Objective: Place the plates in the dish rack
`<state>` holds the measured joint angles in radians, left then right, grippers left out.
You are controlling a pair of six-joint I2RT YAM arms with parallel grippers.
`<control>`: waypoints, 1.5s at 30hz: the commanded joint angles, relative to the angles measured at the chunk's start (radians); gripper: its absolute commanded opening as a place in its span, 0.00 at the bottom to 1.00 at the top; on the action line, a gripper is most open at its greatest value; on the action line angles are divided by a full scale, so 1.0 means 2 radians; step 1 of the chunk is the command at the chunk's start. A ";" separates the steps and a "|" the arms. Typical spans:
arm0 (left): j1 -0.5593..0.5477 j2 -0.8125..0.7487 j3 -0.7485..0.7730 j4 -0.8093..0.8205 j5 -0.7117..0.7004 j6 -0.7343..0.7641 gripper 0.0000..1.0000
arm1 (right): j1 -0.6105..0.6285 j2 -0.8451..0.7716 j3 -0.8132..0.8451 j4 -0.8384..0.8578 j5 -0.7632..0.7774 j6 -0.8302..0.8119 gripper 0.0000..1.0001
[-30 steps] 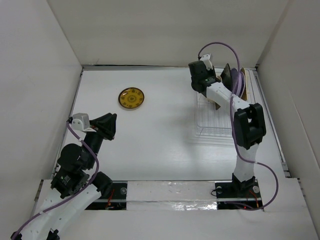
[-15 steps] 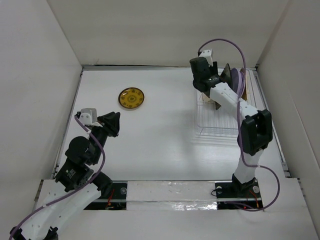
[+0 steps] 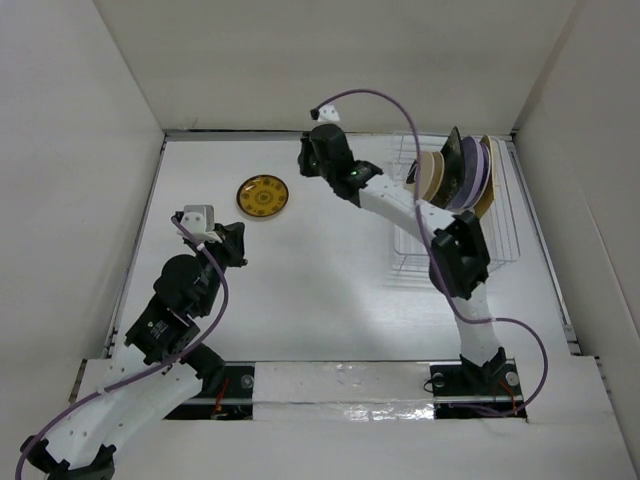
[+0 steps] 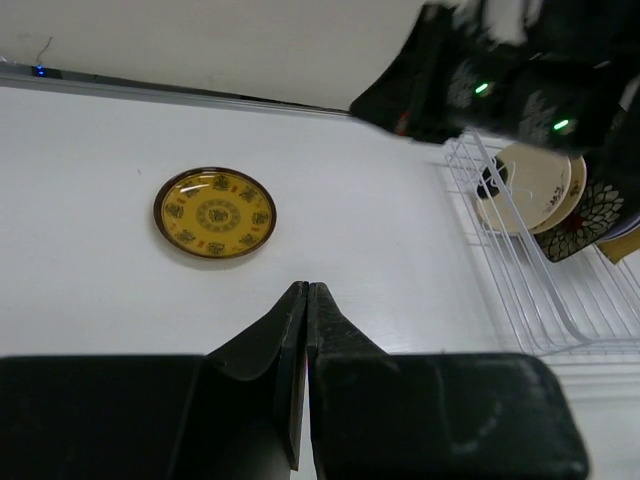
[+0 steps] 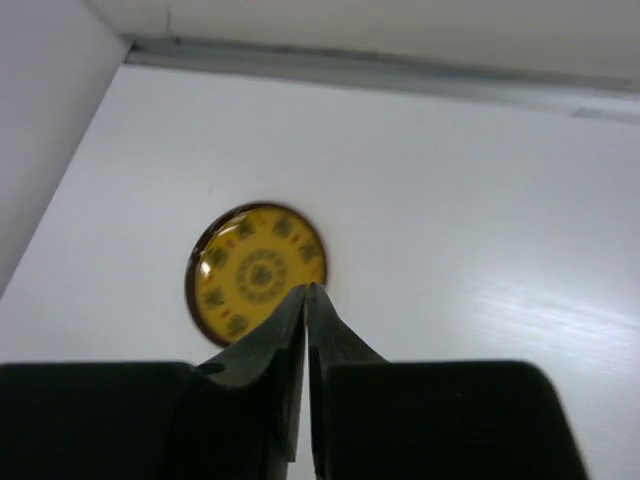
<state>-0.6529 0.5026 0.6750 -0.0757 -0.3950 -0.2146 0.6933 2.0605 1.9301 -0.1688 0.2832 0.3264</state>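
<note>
A dark-yellow patterned plate [image 3: 263,196] [image 4: 215,213] [image 5: 256,272] lies flat on the white table at the back left. Several plates [image 3: 455,170] [image 4: 525,190] stand on edge at the far end of the white wire dish rack [image 3: 420,255] [image 4: 545,305]: cream, black with flowers, lavender and mustard. My right gripper [image 3: 305,165] [image 5: 306,288] hovers just right of the yellow plate, jaws slightly open and holding nothing. My left gripper [image 3: 232,243] [image 4: 306,285] sits nearer than that plate, shut and empty.
White walls close the table in on the left, back and right. My right arm [image 3: 400,205] [image 4: 500,70] stretches from the rack side across the back of the table. Bare tabletop lies between the yellow plate and the rack.
My right arm has swung left from the rack to beside the yellow plate, opening its jaws slightly. My left gripper has moved down a little and closed.
</note>
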 commanded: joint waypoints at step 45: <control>0.000 -0.062 0.001 0.029 0.049 0.001 0.08 | -0.087 -0.188 -0.154 0.001 0.274 -0.116 0.00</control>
<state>-0.6529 0.3996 0.6750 -0.0681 -0.3351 -0.2108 0.5716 1.7081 1.7000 -0.0547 0.5537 0.3035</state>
